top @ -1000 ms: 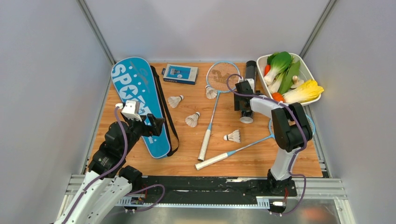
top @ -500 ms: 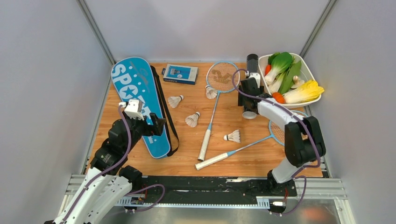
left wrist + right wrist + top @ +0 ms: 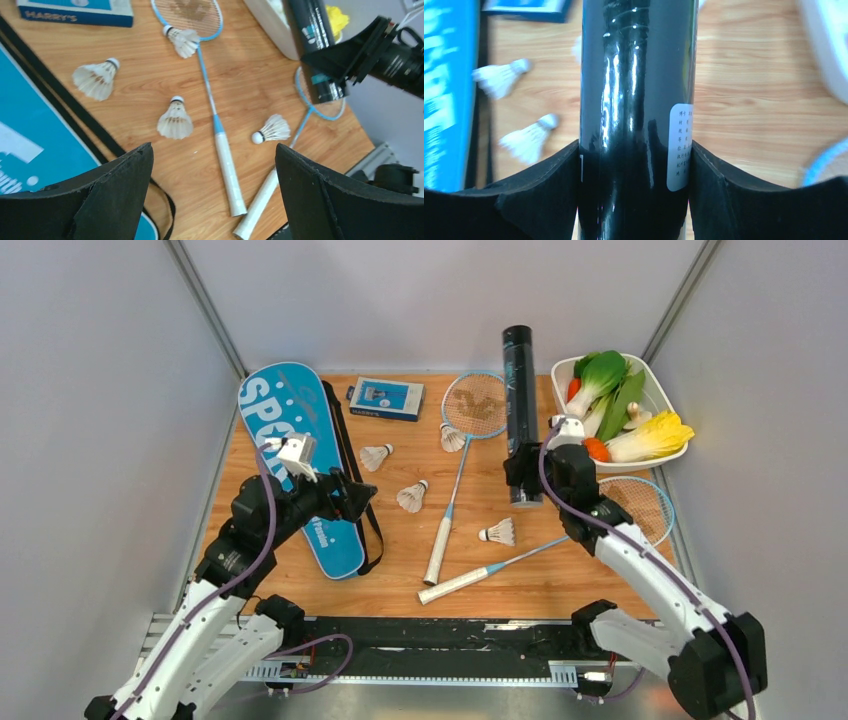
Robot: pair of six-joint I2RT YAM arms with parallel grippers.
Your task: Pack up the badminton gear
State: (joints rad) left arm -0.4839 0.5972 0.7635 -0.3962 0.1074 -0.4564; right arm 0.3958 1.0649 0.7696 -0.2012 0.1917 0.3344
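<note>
The long black tube stands upright off the table, and my right gripper is shut on its lower part; in the right wrist view both pads press the tube at the gripper. My left gripper hovers open over the right edge of the blue SPORT cover, nothing between its jaws. Several white shuttlecocks lie loose, such as one beside the cover and another mid-table. Two light-blue rackets form a V: one points to the back, the other lies slantwise.
A small blue box lies at the back between the cover and a racket head. A white tray of vegetables sits at the back right, close to the tube. The cover's black strap trails along its right side.
My right gripper closed on the tube and raised it from lying beside the tray to upright, the arm swinging forward. My left gripper shifted right toward the shuttlecocks.
</note>
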